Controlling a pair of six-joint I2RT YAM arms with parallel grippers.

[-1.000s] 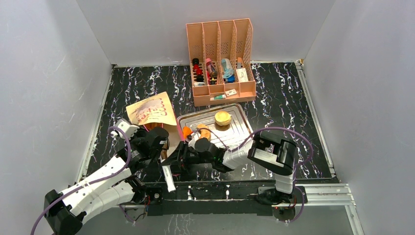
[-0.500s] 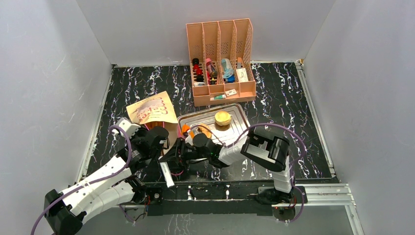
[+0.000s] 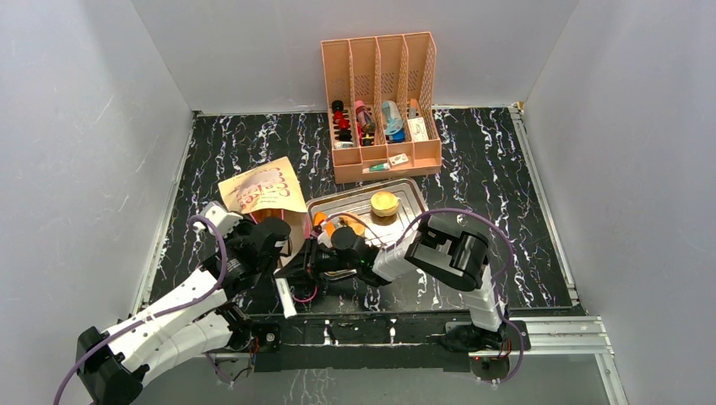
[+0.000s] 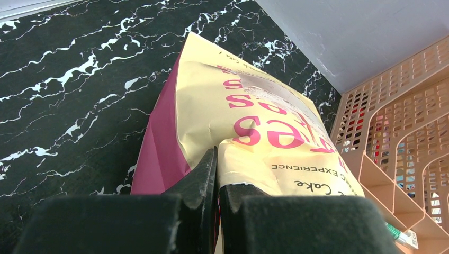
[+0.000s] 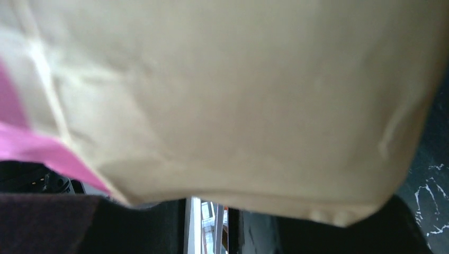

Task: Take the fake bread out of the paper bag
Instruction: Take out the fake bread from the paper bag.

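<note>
The cream paper bag (image 3: pixel 262 190) with pink lettering lies on the black table with its mouth toward the arms. My left gripper (image 3: pixel 272 239) is shut on the bag's rim, with the paper pinched between its jaws (image 4: pixel 217 174); the pink side panel (image 4: pixel 159 153) shows beside it. My right gripper (image 3: pixel 294 272) is at the bag's mouth. In the right wrist view the tan paper (image 5: pixel 227 95) fills the frame and covers the fingertips, and the jaws (image 5: pixel 206 203) stand a narrow gap apart. A round yellow fake bread (image 3: pixel 384 203) lies on the metal tray. The inside of the bag is hidden.
The metal tray (image 3: pixel 414 190) sits right of the bag, with orange pieces (image 3: pixel 350 226) partly under my right arm. A peach slotted organizer (image 3: pixel 380 101) with small items stands at the back. A white strip (image 3: pixel 284 297) and a pink cord (image 3: pixel 304 295) lie near the front edge.
My right gripper has moved slightly forward, closer in under the bag's mouth, and the white strip has shifted slightly with it. My left gripper has kept its hold on the rim.
</note>
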